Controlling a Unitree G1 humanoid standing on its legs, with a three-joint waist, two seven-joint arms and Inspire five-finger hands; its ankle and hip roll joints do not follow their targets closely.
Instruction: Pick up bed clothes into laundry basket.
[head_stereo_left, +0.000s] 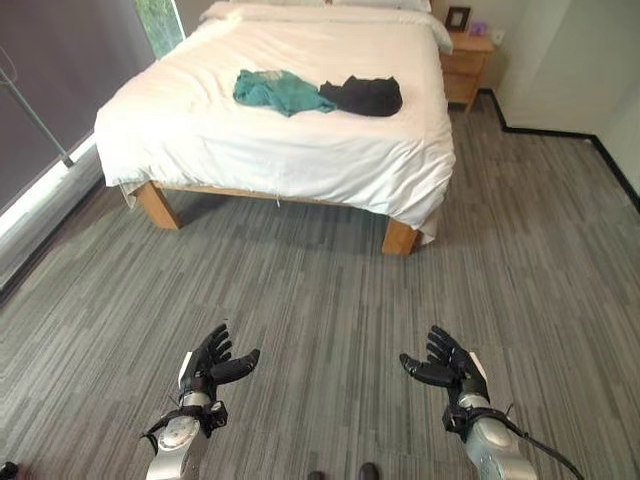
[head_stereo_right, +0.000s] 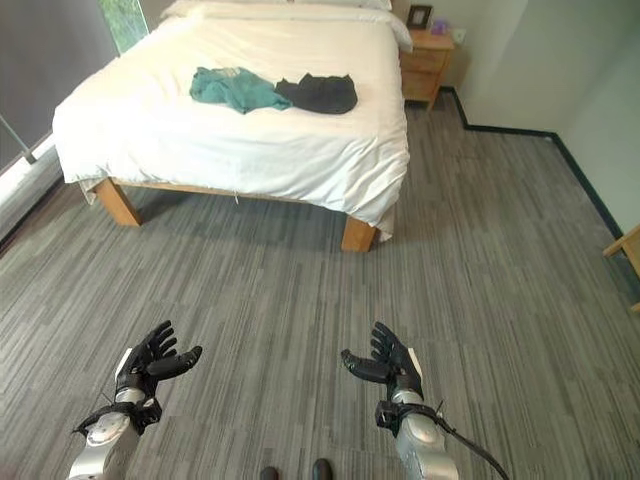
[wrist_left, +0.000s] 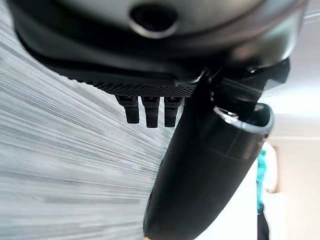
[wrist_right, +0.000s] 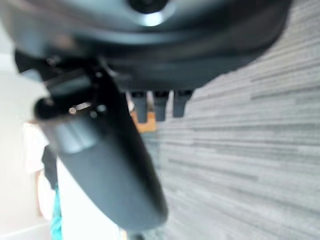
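Note:
Two garments lie on the white bed: a crumpled teal one and, touching its right side, a black one. Both rest near the middle of the mattress, well ahead of me. My left hand hovers over the grey floor at the lower left, fingers straight and spread, holding nothing. My right hand mirrors it at the lower right, also open and empty. In the left wrist view the left hand shows its thumb and straight fingers; in the right wrist view the right hand looks the same.
A wooden nightstand with a small frame stands right of the bed's head. A dark window wall runs along the left. A wooden furniture corner juts in at the far right. Grey striped carpet stretches between me and the bed.

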